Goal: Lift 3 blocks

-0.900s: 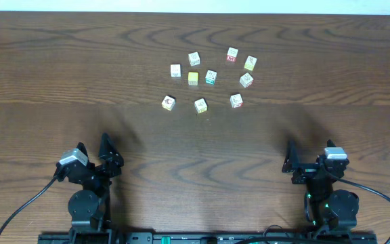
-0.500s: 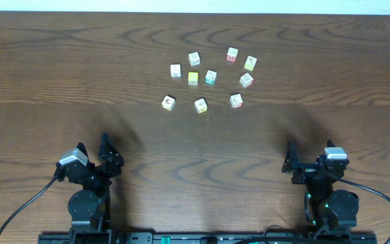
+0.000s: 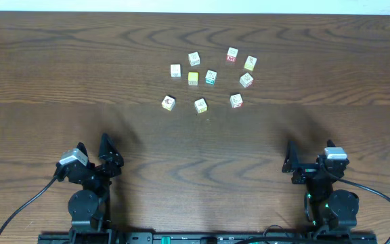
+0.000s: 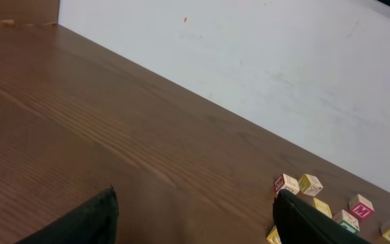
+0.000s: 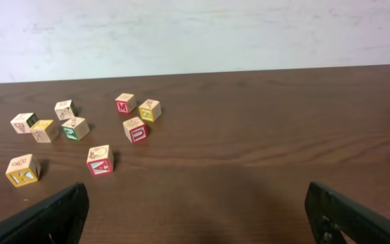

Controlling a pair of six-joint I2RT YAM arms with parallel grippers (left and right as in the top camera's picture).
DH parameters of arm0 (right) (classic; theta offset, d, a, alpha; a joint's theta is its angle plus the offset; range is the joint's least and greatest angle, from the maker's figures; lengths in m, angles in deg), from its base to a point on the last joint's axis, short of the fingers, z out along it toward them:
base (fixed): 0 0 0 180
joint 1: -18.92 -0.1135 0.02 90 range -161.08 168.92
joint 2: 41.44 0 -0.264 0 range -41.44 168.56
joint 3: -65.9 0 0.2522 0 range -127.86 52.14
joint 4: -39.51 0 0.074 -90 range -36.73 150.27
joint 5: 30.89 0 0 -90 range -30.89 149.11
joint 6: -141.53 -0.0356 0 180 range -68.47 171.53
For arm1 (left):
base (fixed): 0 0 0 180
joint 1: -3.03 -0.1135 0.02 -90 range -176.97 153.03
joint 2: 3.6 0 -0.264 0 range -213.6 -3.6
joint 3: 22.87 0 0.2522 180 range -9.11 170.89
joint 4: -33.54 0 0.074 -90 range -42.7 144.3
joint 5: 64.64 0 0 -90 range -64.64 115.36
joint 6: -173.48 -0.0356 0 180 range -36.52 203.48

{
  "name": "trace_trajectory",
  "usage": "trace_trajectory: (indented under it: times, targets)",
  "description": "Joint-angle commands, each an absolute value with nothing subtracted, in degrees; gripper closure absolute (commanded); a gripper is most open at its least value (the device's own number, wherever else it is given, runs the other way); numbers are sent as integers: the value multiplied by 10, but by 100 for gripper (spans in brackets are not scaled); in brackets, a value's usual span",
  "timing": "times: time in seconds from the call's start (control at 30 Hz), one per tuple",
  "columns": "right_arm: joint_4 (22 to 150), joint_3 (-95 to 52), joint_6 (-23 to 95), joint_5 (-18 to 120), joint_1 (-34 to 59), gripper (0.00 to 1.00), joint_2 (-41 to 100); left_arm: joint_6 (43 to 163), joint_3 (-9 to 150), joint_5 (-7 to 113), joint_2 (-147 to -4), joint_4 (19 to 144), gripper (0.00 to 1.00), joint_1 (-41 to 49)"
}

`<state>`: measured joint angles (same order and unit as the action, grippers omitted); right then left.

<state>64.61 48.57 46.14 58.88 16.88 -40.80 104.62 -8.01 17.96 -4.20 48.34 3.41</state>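
Both claws are parked at my edge of the bench, well short of any cube. The right claw [image 3: 308,146] has its jaws spread wide with nothing between them; in its wrist view the two dark fingers frame bare wood. The left claw [image 3: 92,141] is also wide and empty.

The relation that counts is the offset. The cubes sit in a loose cluster towards the far side of the bench, and the three I take for the task's blocks are all on the right flank of it. The near red-edged block [image 3: 236,101] lies ahead of the right claw and off to its left. The middle red-edged block [image 3: 246,80] is just beyond it. The far red-edged block [image 3: 232,55] sits at the back, close beside a yellow-sided cube [image 3: 250,63].

I judge the right arm the nearer one, since the left would have to reach across the plain yellow cube [image 3: 193,78] and the teal-marked cube [image 3: 210,76]. Being cubes, they have no long axis to line up on, only the turn of their faces, and each sits at its own angle. The near block stands apart from its neighbours, so I'd reach forward and left for it first. None is lifted yet
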Motion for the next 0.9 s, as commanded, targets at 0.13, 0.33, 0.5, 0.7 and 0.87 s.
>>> trace_trajectory:
  times: [0.13, 0.33, 0.5, 0.7, 0.87]
  targets:
    - [646, 488, 469, 588, 175, 1, -411, 1041, -88, 177, -42, 509, 26, 34]
    - [646, 488, 469, 588, 175, 1, -411, 1041, -88, 177, -42, 509, 26, 34]
    - [646, 488, 469, 588, 175, 1, -411, 1041, -88, 177, -42, 509, 26, 34]
    - [645, 488, 469, 605, 175, 1, -411, 1041, -88, 177, -42, 509, 26, 34]
    - [646, 488, 469, 593, 175, 1, -411, 1041, -88, 177, -42, 509, 26, 34]
